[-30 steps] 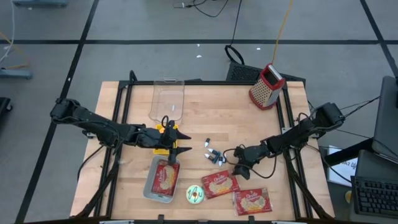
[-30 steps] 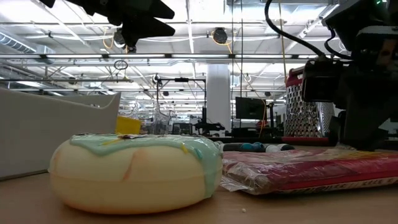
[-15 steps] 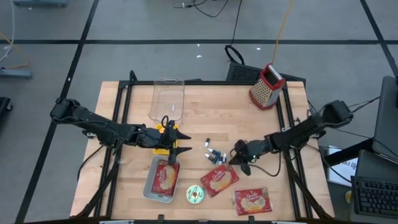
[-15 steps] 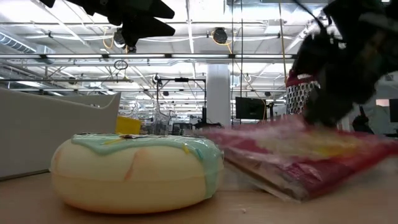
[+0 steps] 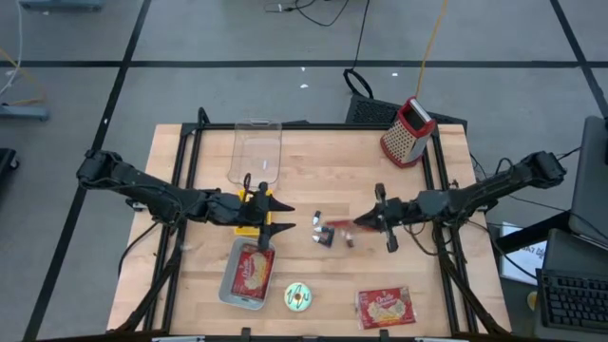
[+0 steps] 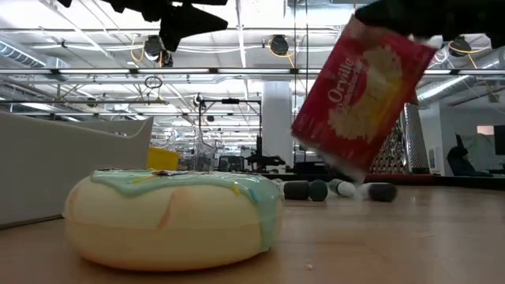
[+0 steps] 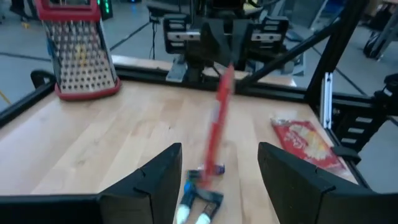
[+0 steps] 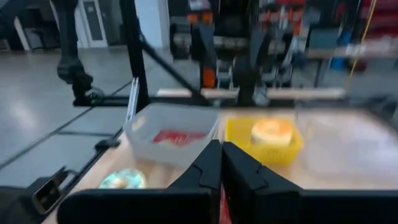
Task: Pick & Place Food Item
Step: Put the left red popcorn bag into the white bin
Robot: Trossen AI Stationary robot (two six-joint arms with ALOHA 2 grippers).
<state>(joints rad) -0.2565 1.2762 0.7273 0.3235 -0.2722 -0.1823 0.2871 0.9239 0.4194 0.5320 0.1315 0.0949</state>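
Note:
A red popcorn packet (image 5: 337, 230) hangs in the air over the table's middle; in the low view the packet (image 6: 359, 91) shows tilted, its printed face forward. My right gripper (image 5: 361, 224) is shut on it, reaching in level from the right. My left gripper (image 5: 283, 218) waits open above the yellow bowl, its fingers empty and pointing at the hanging packet (image 7: 217, 118). A second packet (image 5: 253, 271) lies in the tray, and a third packet (image 5: 385, 306) lies flat at the near right. My right gripper pinches the packet's upper end (image 6: 394, 35) between its two shut fingers, coming level from the table's right. The packet hangs below the fingers, tilted and edge-on to the table's left, lifted clear of the wood. The gripper's own body hides the exact spot.
A mint-iced donut (image 5: 299, 297) sits near the front edge. Small markers (image 5: 323, 236) lie under the hanging packet. A clear container (image 5: 256, 150) and a red grater (image 5: 408, 131) stand at the back. A yellow bowl (image 8: 267, 137) holds a bun beside the tray.
My right gripper has shut on the packet that lay flat near the donut, then risen and rolled, drawing a little toward the far edge. The packet has gone from flat on the table to hanging tilted, clear of it. The left arm has kept still.

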